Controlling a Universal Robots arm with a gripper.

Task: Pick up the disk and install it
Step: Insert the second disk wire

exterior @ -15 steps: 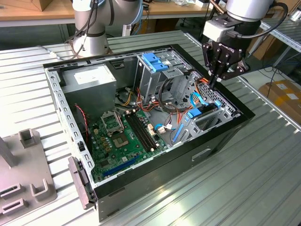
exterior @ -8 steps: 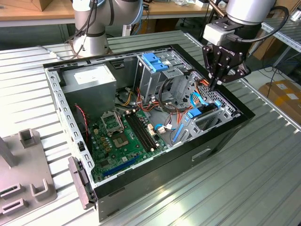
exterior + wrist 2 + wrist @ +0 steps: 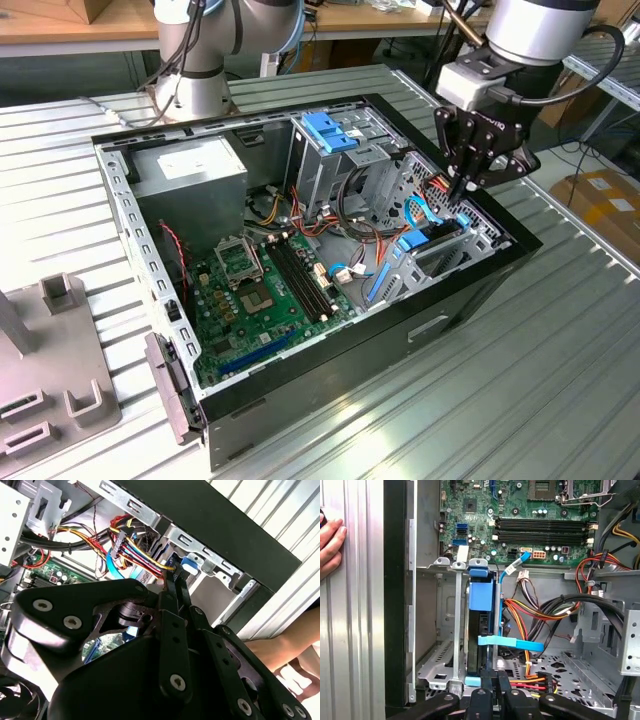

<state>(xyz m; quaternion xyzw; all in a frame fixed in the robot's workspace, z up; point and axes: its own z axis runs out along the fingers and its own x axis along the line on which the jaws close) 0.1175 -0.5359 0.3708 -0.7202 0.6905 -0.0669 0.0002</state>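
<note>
— Found the disk point(image 3: 482, 597)?

— Yes. Stood on edge inside the grey drive bay point(image 3: 457, 630), at the corner of the computer case point(image 3: 330, 370) toward the exterior view's right, just beside the black front wall. Framed in blue, slotted between the bay's rails, seemingly most of the way in.

— And the end effector point(image 3: 495, 675)?

— Poised right at the near end of the disk in the first wrist view, and above that same corner in the exterior view. Fingers point(image 3: 172, 587) pinched narrow, almost touching. Cannot tell whether clamped on the carrier's edge or merely pressing against it.

— Worth worrying about?

— Judging from here, three things. First, the wire bundle point(image 3: 535, 615), red, yellow and orange, lying just beside the bay: could get snagged or trapped by a finger or by the carrier, and could drag a plug loose. Second, a blue strap point(image 3: 512, 644) crossing from the disk toward those wires: might foul a clean seat. Third, pushing off-line: could jam the carrier in the rails or leave it half latched.

— Anything outside the case?

— A person's hand point(image 3: 331, 542), resting on the ribbed tabletop point(image 3: 360, 630) near the case wall. At risk from any sideways swing of the arm.
</note>
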